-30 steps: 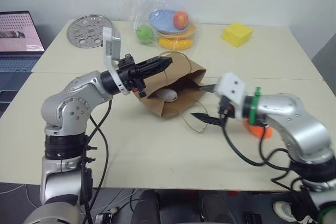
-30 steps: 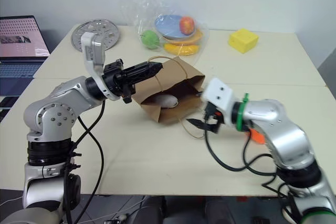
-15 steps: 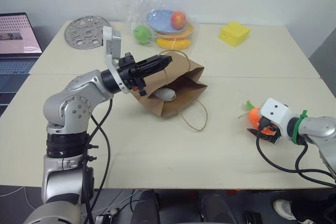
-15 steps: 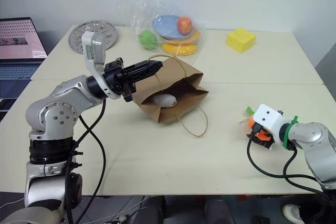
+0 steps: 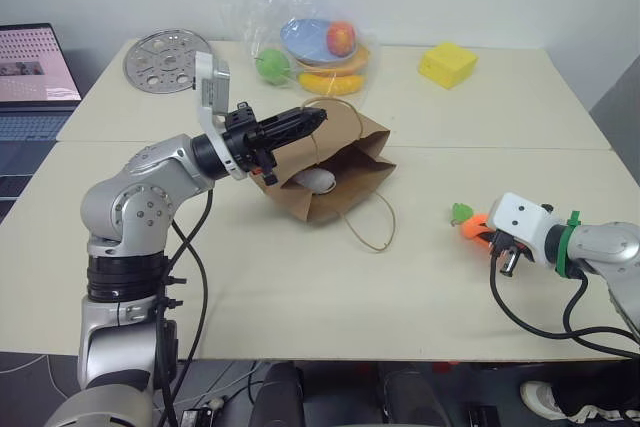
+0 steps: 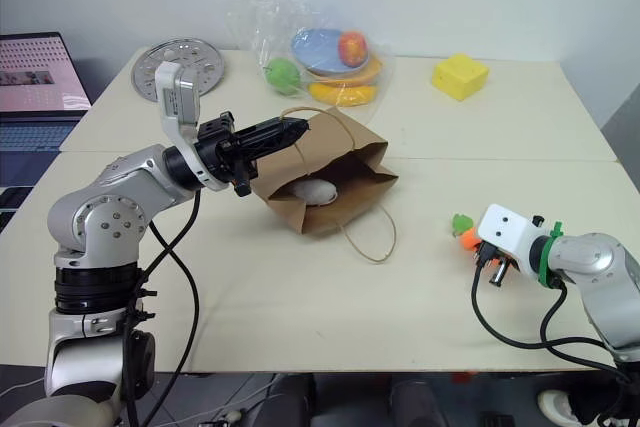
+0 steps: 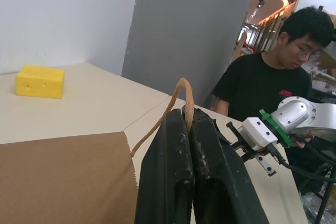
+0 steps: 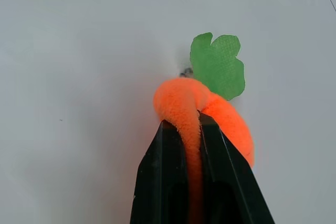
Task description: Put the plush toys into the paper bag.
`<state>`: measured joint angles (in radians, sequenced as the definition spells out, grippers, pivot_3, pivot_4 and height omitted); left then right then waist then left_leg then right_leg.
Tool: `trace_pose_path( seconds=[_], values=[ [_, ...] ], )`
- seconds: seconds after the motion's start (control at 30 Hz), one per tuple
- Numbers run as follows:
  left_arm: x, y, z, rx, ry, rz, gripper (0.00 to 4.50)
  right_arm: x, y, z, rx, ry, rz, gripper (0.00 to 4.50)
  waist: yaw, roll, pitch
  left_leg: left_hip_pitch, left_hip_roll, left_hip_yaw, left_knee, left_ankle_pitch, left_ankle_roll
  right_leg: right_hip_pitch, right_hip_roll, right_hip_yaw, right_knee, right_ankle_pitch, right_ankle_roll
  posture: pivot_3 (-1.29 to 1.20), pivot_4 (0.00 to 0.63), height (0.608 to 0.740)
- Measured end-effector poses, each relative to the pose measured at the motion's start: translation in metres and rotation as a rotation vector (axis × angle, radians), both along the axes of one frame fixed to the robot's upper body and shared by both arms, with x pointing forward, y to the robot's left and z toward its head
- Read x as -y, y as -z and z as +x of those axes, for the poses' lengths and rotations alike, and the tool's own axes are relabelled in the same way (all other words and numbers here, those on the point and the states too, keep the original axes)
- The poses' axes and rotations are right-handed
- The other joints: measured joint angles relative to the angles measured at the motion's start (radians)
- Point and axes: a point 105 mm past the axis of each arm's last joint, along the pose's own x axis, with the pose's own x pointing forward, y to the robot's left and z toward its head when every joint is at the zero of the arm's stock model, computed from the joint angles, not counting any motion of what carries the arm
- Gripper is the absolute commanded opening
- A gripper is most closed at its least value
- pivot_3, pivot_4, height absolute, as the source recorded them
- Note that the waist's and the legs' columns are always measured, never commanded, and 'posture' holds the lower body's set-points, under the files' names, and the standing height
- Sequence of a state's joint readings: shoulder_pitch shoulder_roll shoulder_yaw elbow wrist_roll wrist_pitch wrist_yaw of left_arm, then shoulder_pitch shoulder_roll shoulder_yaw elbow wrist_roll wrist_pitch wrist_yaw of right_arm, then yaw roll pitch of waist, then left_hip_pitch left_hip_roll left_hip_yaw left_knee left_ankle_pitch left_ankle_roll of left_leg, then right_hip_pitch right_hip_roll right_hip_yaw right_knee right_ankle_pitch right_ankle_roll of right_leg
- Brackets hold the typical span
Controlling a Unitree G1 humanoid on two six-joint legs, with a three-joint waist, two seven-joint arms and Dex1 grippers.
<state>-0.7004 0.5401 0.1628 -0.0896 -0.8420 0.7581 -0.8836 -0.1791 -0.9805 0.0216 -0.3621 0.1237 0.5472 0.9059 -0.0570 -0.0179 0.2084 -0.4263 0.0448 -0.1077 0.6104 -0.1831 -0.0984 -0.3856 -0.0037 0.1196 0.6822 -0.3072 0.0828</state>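
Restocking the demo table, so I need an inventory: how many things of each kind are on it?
Plush toys: 2 (carrot, egg)
Paper bag: 1
Clear bag of fruit: 1
Yellow block: 1
Round metal disc: 1
Total: 6

- No words, numbers or signs can be read on anything here.
- The open laptop screen (image 5: 35,65) at the far left shows a pink picture, and any writing on it is too small to read.
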Motion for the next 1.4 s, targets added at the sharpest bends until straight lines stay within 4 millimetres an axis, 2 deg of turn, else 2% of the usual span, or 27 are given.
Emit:
trace_pose_path(
  seconds=[0.07,0.13,0.2,0.27,0.37,0.5,0.57,0.67,0.7,0.73,0.8,0.97,1.07,1.27,1.33,1.4],
  values=[
    [-0.001,0.0,0.0,-0.002,0.0,0.002,0.0,-0.026,-0.016,-0.004,-0.005,-0.086,0.092,0.0,-0.005,0.0,0.0,0.0,0.0,0.0,0.0,0.0,0.0,0.0,0.0,0.0,0.0,0.0,0.0,0.0,0.15,0.74],
    [0.0,-0.001,-0.002,-0.002,0.01,0.001,0.0,-0.057,-0.042,-0.009,0.034,-0.198,0.18,0.0,-0.007,0.0,0.0,0.001,0.001,-0.001,0.0,0.0,0.0,0.0,0.001,0.0,0.001,0.0,0.0,0.0,0.15,0.74],
    [0.0,-0.001,-0.003,-0.004,0.015,0.004,0.0,-0.078,-0.062,-0.012,0.071,-0.271,0.234,0.0,-0.002,0.0,0.0,0.001,0.0,-0.002,0.0,0.0,0.0,0.001,0.0,-0.002,0.0,0.0,0.0,0.0,0.15,0.74],
    [-0.002,-0.003,-0.004,-0.001,0.01,0.009,0.0,-0.096,-0.071,-0.005,0.104,-0.287,0.295,0.0,-0.001,-0.001,0.0,0.001,0.0,-0.002,0.001,0.0,0.0,0.001,0.0,-0.002,0.0,0.0,0.0,0.0,0.15,0.74],
    [0.0,-0.008,-0.005,0.013,0.02,0.007,0.0,-0.127,-0.072,0.013,0.127,-0.289,0.359,0.0,-0.002,-0.001,0.0,0.001,0.0,-0.002,0.001,0.0,0.0,0.001,0.0,-0.002,0.001,0.0,0.0,0.0,0.15,0.74],
    [0.003,-0.011,-0.006,0.01,0.038,0.0,0.0,-0.153,-0.063,0.04,0.151,-0.236,0.369,0.0,0.001,-0.001,0.0,0.0,0.0,-0.002,0.0,0.0,0.0,0.0,0.0,-0.002,0.001,0.0,0.0,0.0,0.15,0.74],
    [0.004,-0.01,-0.007,0.006,0.044,0.002,0.0,-0.168,-0.064,0.061,0.201,-0.181,0.376,0.0,-0.001,-0.001,0.0,0.0,0.0,-0.002,0.0,0.0,0.0,-0.001,0.0,-0.002,0.001,0.0,0.0,0.0,0.15,0.74],
    [0.007,-0.01,-0.009,0.007,0.054,0.001,0.0,-0.175,-0.062,0.078,0.269,-0.133,0.342,0.0,0.002,-0.001,0.0,0.0,0.0,-0.003,-0.001,0.0,0.0,-0.001,0.0,-0.003,0.003,0.0,0.0,0.0,0.15,0.74],
    [0.006,-0.01,-0.009,0.006,0.053,0.0,0.0,-0.176,-0.06,0.082,0.287,-0.124,0.326,0.6,0.004,-0.001,0.0,0.0,0.0,-0.003,-0.001,0.0,0.0,-0.001,0.0,-0.003,0.003,0.0,0.0,0.0,0.15,0.74],
    [0.006,-0.01,-0.008,0.005,0.049,-0.001,0.0,-0.178,-0.059,0.089,0.309,-0.107,0.321,0.85,0.003,-0.001,0.0,0.0,0.0,-0.003,-0.001,0.0,0.0,-0.001,0.0,-0.003,0.002,0.0,0.0,0.0,0.15,0.74],
    [0.006,-0.01,-0.008,0.004,0.05,-0.005,0.0,-0.186,-0.061,0.096,0.335,-0.093,0.326,1.65,-0.001,-0.001,0.0,0.0,0.0,-0.002,-0.001,0.0,0.0,-0.002,0.0,-0.003,0.003,0.0,0.0,0.0,0.15,0.74],
    [0.007,-0.01,-0.007,-0.001,0.042,-0.01,0.0,-0.194,-0.065,0.093,0.368,-0.136,0.323,3.43,0.0,-0.001,0.0,0.0,0.0,-0.003,-0.001,0.0,0.0,-0.002,0.0,-0.003,0.006,0.0,0.0,0.0,0.15,0.74],
    [0.008,-0.011,-0.007,-0.001,0.04,-0.013,0.0,-0.196,-0.067,0.08,0.367,-0.188,0.336,4.47,0.001,-0.001,0.0,0.0,0.0,-0.003,-0.001,0.0,0.0,-0.002,0.0,-0.003,0.006,0.0,0.0,0.0,0.15,0.74],
    [0.01,-0.012,-0.005,-0.004,0.037,-0.028,0.0,-0.19,-0.079,0.051,0.349,-0.285,0.356,4.47,0.0,-0.001,0.0,0.0,0.0,-0.003,0.0,0.0,0.0,-0.002,0.0,-0.003,0.007,0.0,0.0,0.0,0.15,0.74],
    [0.011,-0.013,-0.004,0.0,0.038,-0.032,0.0,-0.183,-0.085,0.038,0.333,-0.323,0.371,4.47,0.001,-0.001,0.0,0.0,0.0,-0.004,0.0,0.0,0.0,-0.002,0.0,-0.004,0.007,0.0,0.0,0.0,0.15,0.74],
    [0.011,-0.015,-0.004,0.005,0.037,-0.034,0.0,-0.167,-0.09,0.021,0.294,-0.359,0.387,4.47,0.007,-0.001,0.0,0.0,0.0,-0.004,0.0,0.0,0.0,-0.001,0.0,-0.004,0.006,0.0,0.0,0.0,0.15,0.74]
  ],
)
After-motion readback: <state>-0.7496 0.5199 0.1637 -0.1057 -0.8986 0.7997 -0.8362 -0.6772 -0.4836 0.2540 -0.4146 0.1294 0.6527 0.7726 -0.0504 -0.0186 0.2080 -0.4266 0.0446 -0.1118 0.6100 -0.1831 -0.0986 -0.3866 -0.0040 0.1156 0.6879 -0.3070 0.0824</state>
